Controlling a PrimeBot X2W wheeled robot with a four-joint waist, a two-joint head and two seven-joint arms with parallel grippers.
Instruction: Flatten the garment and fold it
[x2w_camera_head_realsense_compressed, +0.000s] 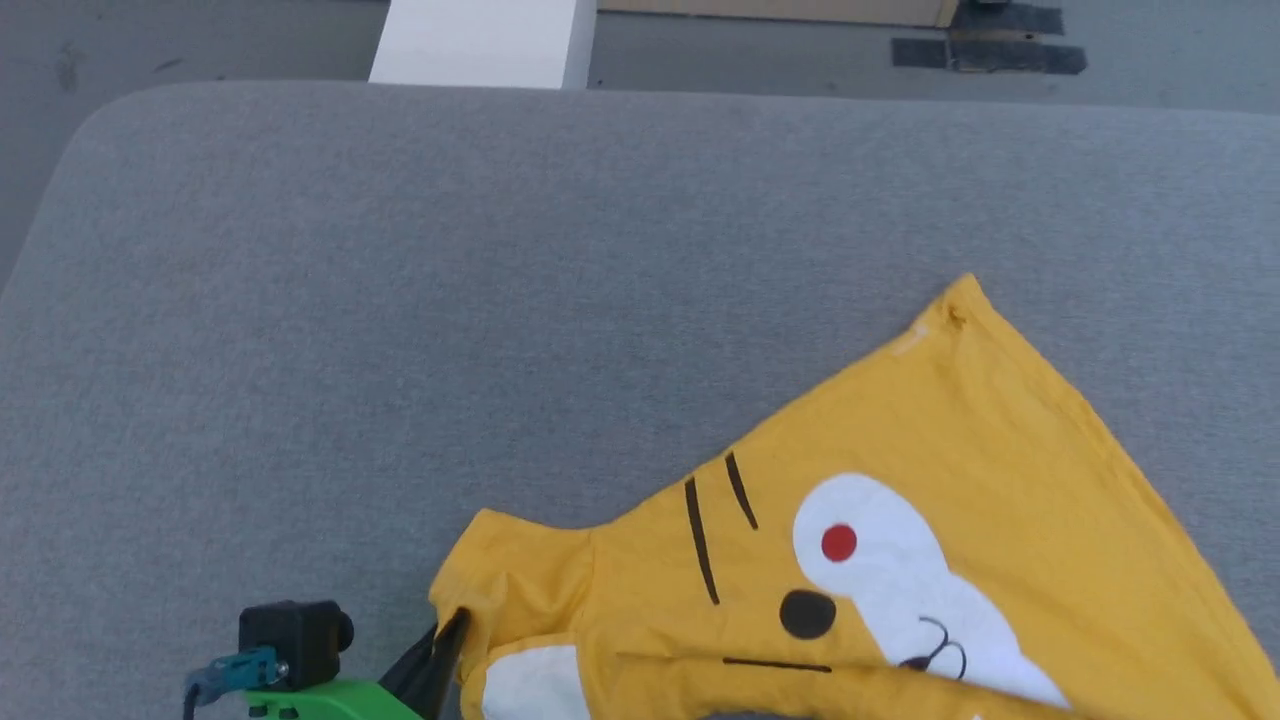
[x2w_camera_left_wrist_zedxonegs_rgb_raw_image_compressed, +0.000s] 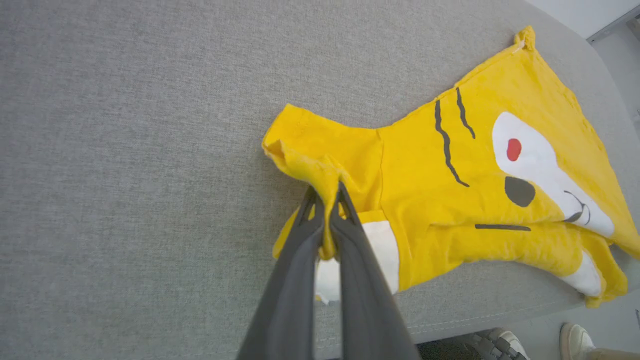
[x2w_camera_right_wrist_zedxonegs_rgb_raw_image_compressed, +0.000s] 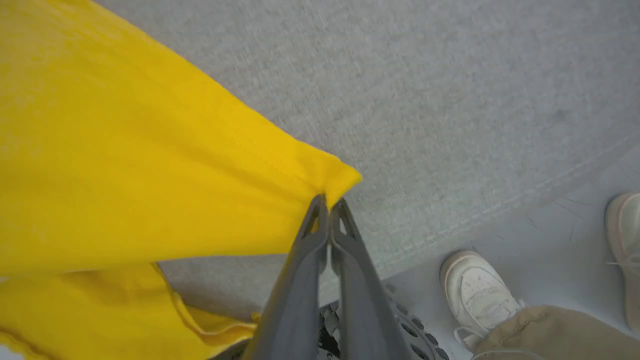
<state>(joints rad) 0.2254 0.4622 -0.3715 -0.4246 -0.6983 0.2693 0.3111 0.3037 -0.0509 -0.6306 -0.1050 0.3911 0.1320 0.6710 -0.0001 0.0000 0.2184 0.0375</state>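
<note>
The garment (x2w_camera_head_realsense_compressed: 930, 470), a bright yellow T-shirt with black line marks and a white patch with a red dot, lies spread on the grey padded table (x2w_camera_head_realsense_compressed: 500, 280) at the near right. My left gripper (x2w_camera_left_wrist_zedxonegs_rgb_raw_image_compressed: 327, 192) is shut on a bunched fold of its sleeve (x2w_camera_left_wrist_zedxonegs_rgb_raw_image_compressed: 310, 150); the dark fingers (x2w_camera_head_realsense_compressed: 440, 650) touch the sleeve edge in the head view. In the right wrist view my right gripper (x2w_camera_right_wrist_zedxonegs_rgb_raw_image_compressed: 328, 201) is shut on a yellow corner of the garment (x2w_camera_right_wrist_zedxonegs_rgb_raw_image_compressed: 150, 165) and holds it lifted over the table's edge. A small pucker (x2w_camera_head_realsense_compressed: 955, 318) marks the far corner.
A person's white shoes (x2w_camera_right_wrist_zedxonegs_rgb_raw_image_compressed: 475, 290) and tan trouser leg (x2w_camera_right_wrist_zedxonegs_rgb_raw_image_compressed: 550, 335) stand on the floor by the table's near edge. A white block (x2w_camera_head_realsense_compressed: 480, 40) stands beyond the table's far side. Left and far parts of the table are bare grey fabric.
</note>
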